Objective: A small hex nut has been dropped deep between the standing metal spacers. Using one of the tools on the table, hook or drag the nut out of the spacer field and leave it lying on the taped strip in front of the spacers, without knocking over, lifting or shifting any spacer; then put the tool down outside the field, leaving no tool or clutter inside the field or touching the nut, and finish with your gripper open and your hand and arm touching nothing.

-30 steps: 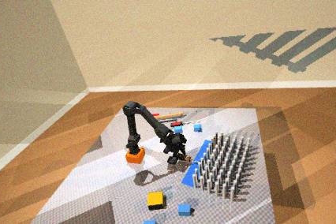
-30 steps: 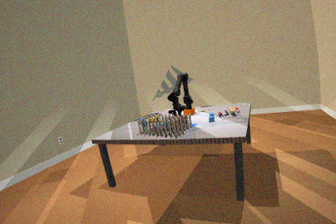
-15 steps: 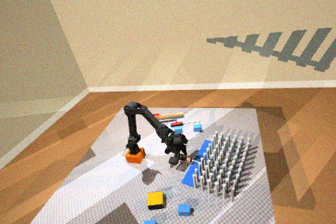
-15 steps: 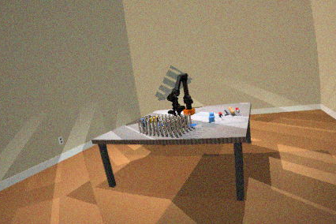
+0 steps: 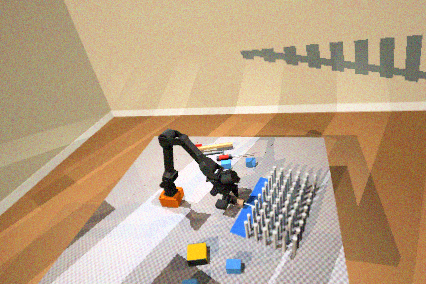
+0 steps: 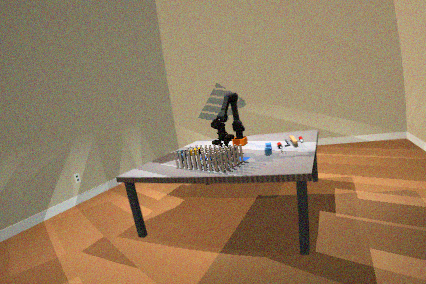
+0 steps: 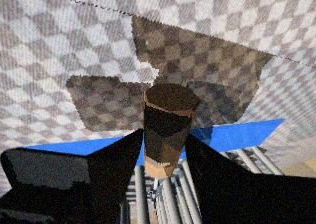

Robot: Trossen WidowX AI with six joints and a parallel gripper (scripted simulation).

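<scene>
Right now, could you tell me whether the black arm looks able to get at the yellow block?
Probably not yet: its pincer is shut on a wooden-handled tool, though only bare patterned tabletop appears between the arm and the yellow block.

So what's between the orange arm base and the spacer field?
Top view: the end effector gripping a wooden handle, then the blue strip.

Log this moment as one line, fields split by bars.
gripper: shut on wooden handle | tool tip: at spacers, contact unclear | nut: not discernible | tool release: pending
</scene>
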